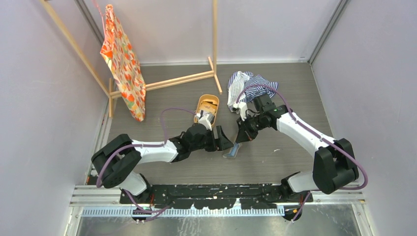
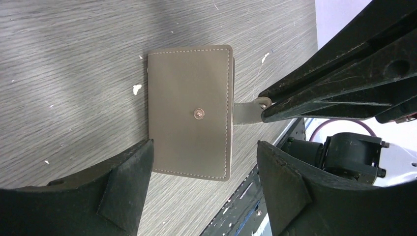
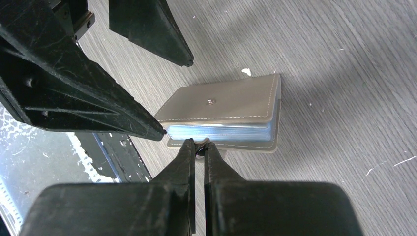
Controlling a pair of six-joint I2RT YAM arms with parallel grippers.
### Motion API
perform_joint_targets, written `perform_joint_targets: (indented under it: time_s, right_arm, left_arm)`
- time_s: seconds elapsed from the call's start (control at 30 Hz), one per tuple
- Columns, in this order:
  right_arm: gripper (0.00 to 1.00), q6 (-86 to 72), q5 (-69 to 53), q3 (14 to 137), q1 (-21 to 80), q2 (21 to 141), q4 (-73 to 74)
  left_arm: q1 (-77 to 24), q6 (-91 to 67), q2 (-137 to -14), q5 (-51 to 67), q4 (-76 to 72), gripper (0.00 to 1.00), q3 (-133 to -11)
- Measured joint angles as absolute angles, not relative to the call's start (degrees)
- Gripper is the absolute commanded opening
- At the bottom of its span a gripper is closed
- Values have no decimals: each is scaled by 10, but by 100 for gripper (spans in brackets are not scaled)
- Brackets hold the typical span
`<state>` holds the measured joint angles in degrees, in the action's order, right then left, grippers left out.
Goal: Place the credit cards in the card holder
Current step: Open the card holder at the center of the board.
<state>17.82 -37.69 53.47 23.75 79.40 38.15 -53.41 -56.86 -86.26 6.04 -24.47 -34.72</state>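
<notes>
Right gripper (image 3: pixel 197 146) pinches card holder (image 3: pixel 231 103) — seemingly.

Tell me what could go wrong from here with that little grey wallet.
1. The right pincer is shut on only the small strap of the card holder; such a thin hold might slip when it pulls.
2. The card holder is held up off the table, and the open left pincer is not gripping it; a pull may drag the whole holder instead of opening it.
3. The two pincers stand very close and could knock together.
</notes>
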Motion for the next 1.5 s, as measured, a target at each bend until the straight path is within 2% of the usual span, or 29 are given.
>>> perform_joint_targets:
  time_s: [0.17,0.27,0.33,0.47,0.57,0.6,1.07,1.3,1.4,1.5]
  right_arm:
    - [1,176,-377,535,237,795,382]
    - [1,176,-377,535,236,795,382]
    - [1,176,-377,535,236,795,382]
    - [1,176,-376,535,235,795,382]
    - [1,178,-369,536,230,795,382]
    - [1,179,-364,537,229,795,382]
    - [1,193,-214,538,171,821,378]
    - [1,193,-296,538,152,783,379]
    - [1,193,-361,538,152,743,378]
    - [1,189,-368,538,154,739,373]
  left_arm:
    - [-540,-559,-868,68,-241,76,-354]
    - [-546,-548,-878,70,-224,69,-369]
    - [-549,-542,-885,69,-212,57,-380]
    - [-551,-531,-896,64,-185,23,-396]
    - [-552,-529,-893,58,-177,2,-396]
    - [-552,-529,-889,54,-176,1,-396]
    - [-554,-599,-883,19,-209,1,-342]
    - [-554,-629,-921,29,-210,2,-322]
    - [-554,-631,-921,32,-211,5,-320]
    - [-554,-630,-921,33,-209,8,-320]
